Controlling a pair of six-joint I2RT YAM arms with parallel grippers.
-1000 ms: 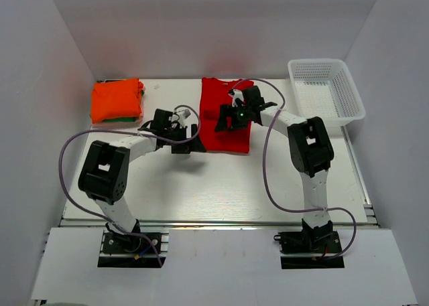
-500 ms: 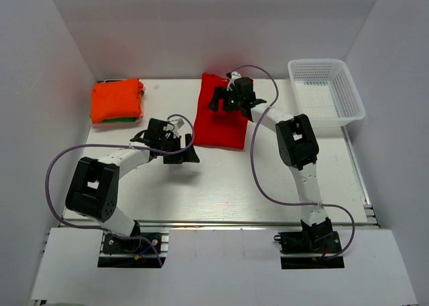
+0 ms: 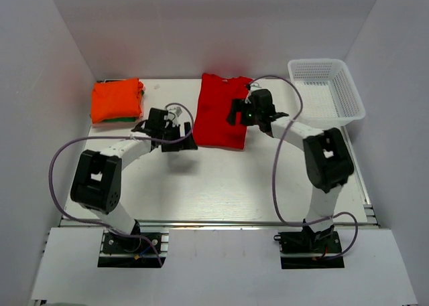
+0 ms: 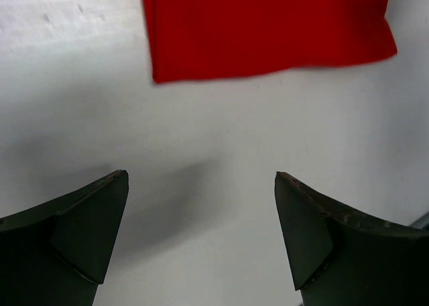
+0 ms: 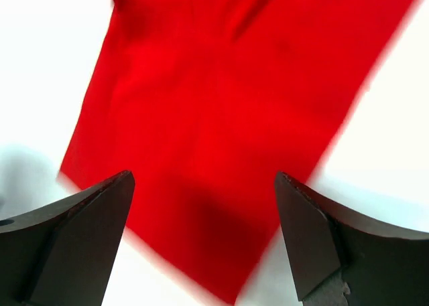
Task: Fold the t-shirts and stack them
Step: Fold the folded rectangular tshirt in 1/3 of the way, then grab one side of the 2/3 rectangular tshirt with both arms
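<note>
The plain bright red cloth t-shirt (image 3: 218,112) lies flat in the upper middle of the overhead view as a tall rectangle on the white table (image 3: 221,185), its neck end toward the back wall. At the upper left of that view sits a folded orange t-shirt (image 3: 116,100), resting on a folded green one (image 3: 125,119) of which only a thin edge peeks out at the near and right sides. The white plastic mesh basket (image 3: 326,63) stands at the upper right, well apart from the red shirt. The left gripper (image 3: 186,140) hangs just beside the red shirt's lower left corner, over bare table. In its own wrist view the left gripper (image 4: 201,179) has its dark fingers (image 4: 87,232) spread wide with nothing between them, and the shirt's edge (image 4: 268,25) lies across the top of the frame, apart from the tips. The right gripper (image 3: 234,110) is over the right side of the red shirt. In its wrist view the right gripper (image 5: 201,179) is likewise spread wide and holds nothing, with the red cloth (image 5: 221,118) filling most of the blurred frame beneath it. Those fingertips do not touch the cloth.
</note>
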